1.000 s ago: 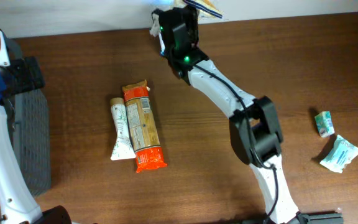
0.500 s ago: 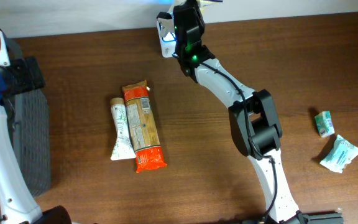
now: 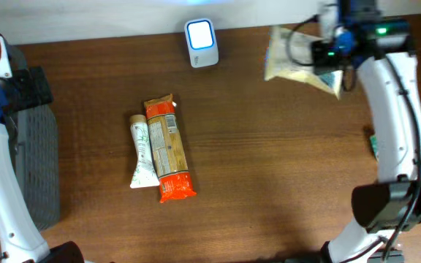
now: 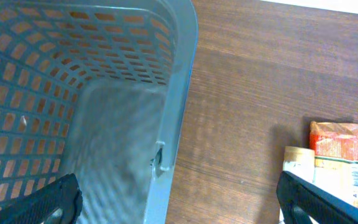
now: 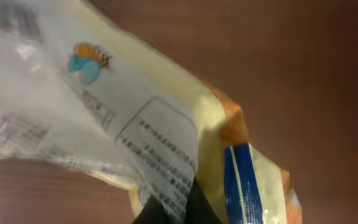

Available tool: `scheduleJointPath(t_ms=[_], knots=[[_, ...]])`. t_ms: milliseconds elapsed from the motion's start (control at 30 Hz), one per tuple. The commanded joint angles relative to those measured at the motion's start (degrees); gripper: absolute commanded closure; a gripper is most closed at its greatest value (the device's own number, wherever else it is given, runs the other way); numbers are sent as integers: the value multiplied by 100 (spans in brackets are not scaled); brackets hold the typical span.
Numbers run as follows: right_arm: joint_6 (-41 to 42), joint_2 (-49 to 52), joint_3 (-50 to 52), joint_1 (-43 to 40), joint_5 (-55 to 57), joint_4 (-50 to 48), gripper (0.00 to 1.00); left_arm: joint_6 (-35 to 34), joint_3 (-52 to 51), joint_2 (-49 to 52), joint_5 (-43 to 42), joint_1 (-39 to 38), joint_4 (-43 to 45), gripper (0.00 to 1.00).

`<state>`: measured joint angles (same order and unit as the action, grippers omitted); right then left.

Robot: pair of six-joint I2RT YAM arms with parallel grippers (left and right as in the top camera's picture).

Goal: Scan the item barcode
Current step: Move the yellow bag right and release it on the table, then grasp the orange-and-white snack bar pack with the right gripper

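Note:
A pale yellow snack bag [image 3: 298,62] with a blue and orange end hangs above the table's back right, and my right gripper [image 3: 335,47] is shut on it. In the right wrist view the bag [image 5: 135,124] covers the left and centre, its printed white label facing the camera, with two dark fingertips pinching its lower edge. The white scanner [image 3: 201,42] with a lit blue face stands at the back centre, well to the left of the bag. My left gripper [image 4: 179,211] is open over the rim of the grey basket [image 4: 104,93], with nothing between its fingers.
An orange-ended packet [image 3: 168,150] and a white tube [image 3: 142,153] lie side by side left of centre. The grey basket [image 3: 39,161] sits at the left edge. A small green item [image 3: 373,142] shows beside the right arm.
My right arm has swung from over the scanner to the back right, carrying the bag with it. The scanner's face is now uncovered. The left arm has not moved.

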<state>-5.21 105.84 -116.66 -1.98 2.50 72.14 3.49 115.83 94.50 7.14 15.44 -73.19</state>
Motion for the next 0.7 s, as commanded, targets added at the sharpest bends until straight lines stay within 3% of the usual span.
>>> scheduleJointPath(t_ms=[0,133,167,200,233,367,400,433,500,633,667], knots=[[1154,203,503,-1405,-323,424,96,72,31,-61,22,11,2,1],[1154,525,1565,-2487,354,20,96,72,31,-61,22,11,2,1],[1154,535,1764,-2640,326,-168,89,72,31,-61,22,11,2,1],[1150,533,1773,-2682,26,-210,60,72,31,-61,22,11,2,1],[1147,527,1740,-2682,-188,-157,42,72,31,-61,22,11,2,1],[844,501,767,-2472,-1410,597,27,72,31,-61,22,11,0,1],[776,501,562,-2295,-2022,640,27,72,31,-61,22,11,2,1],[457,514,568,-1836,-3058,468,20,72,31,-61,22,11,2,1],[463,573,802,-916,-3346,-42,14,72,31,-61,22,11,2,1],[461,1392,1231,1117,-3901,-627,15,72,31,-61,22,11,2,1],[461,1836,1244,1628,-4334,-852,19,72,31,-61,22,11,2,1]])
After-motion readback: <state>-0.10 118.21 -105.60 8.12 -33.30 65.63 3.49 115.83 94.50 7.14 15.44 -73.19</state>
